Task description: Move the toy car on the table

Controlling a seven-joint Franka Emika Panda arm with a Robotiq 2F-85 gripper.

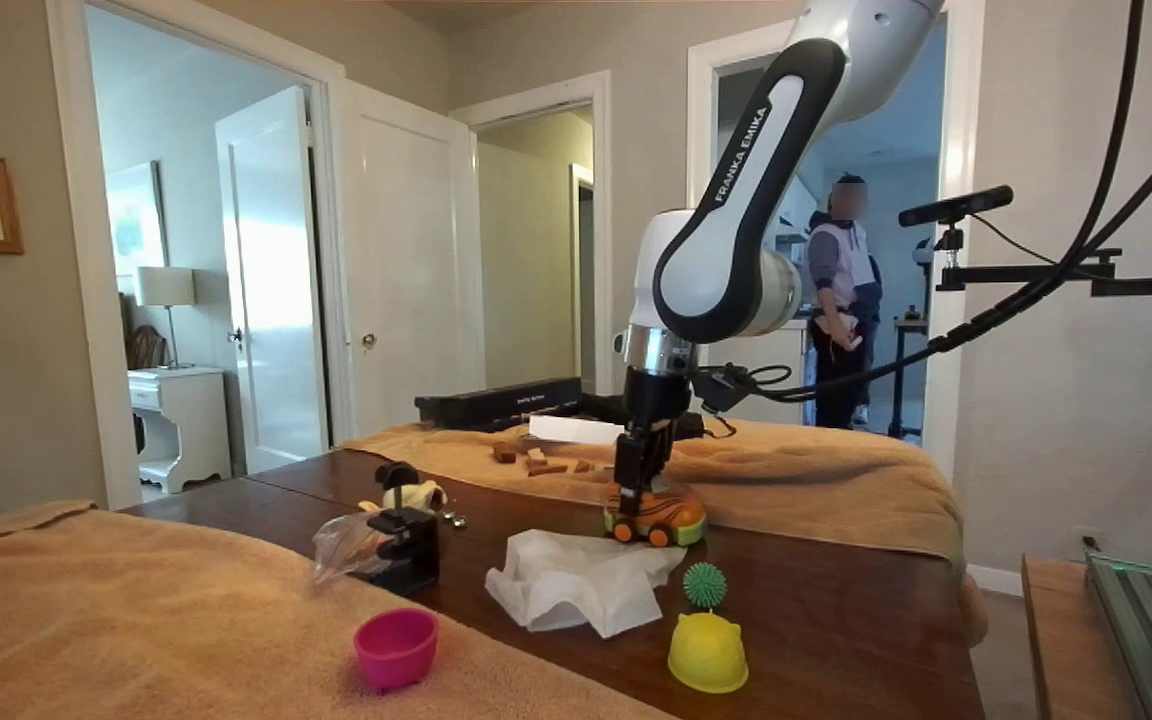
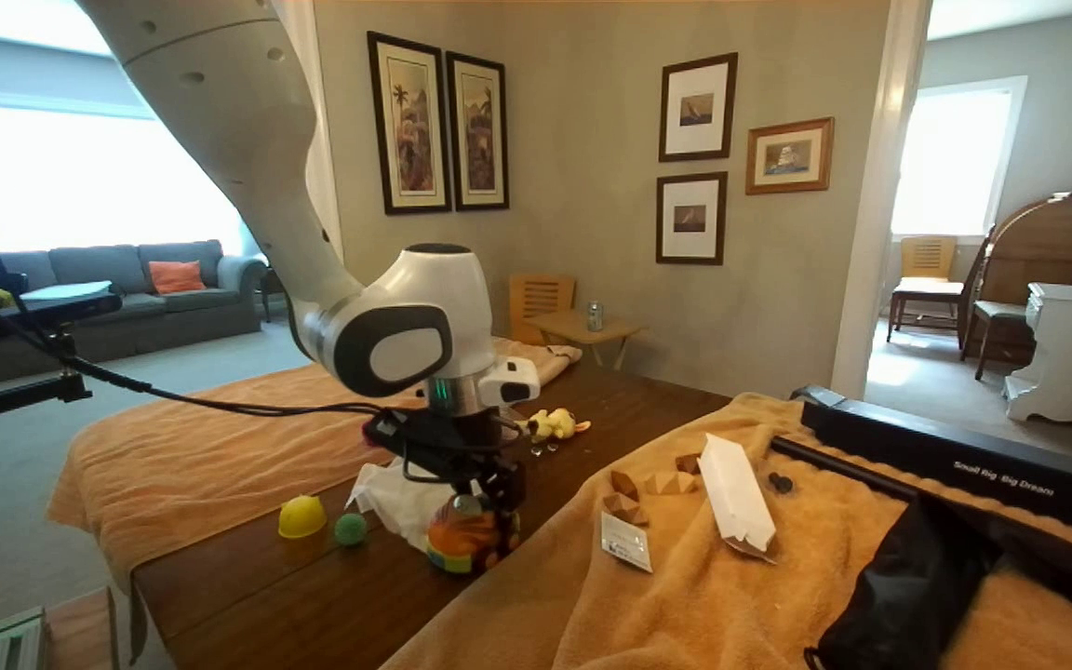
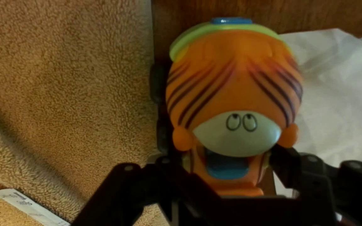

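The toy car [image 1: 678, 518] is orange with dark stripes, a green rim and orange wheels. It is at the table's surface beside the towel edge; I cannot tell any gap below it. It also shows in an exterior view [image 2: 462, 535] and fills the middle of the wrist view [image 3: 236, 91]. The dark glossy table [image 1: 836, 600] lies under it. My gripper [image 3: 226, 157] points down at the car's face end. Its two black fingers lie against both sides of the narrow front part, below the ears. The fingertips are partly hidden by the head. The gripper also shows in an exterior view [image 1: 636, 500].
Crumpled white paper [image 1: 581, 580] lies beside the car. A green spiky ball [image 1: 704, 585] and a yellow cup [image 1: 708, 652] stand nearby. A pink cup [image 1: 396, 648], a black clamp [image 1: 411, 550], and a yellow plush [image 2: 555, 425] are farther off. Wooden blocks [image 2: 671, 482] and a white box [image 2: 736, 498] lie on the towel.
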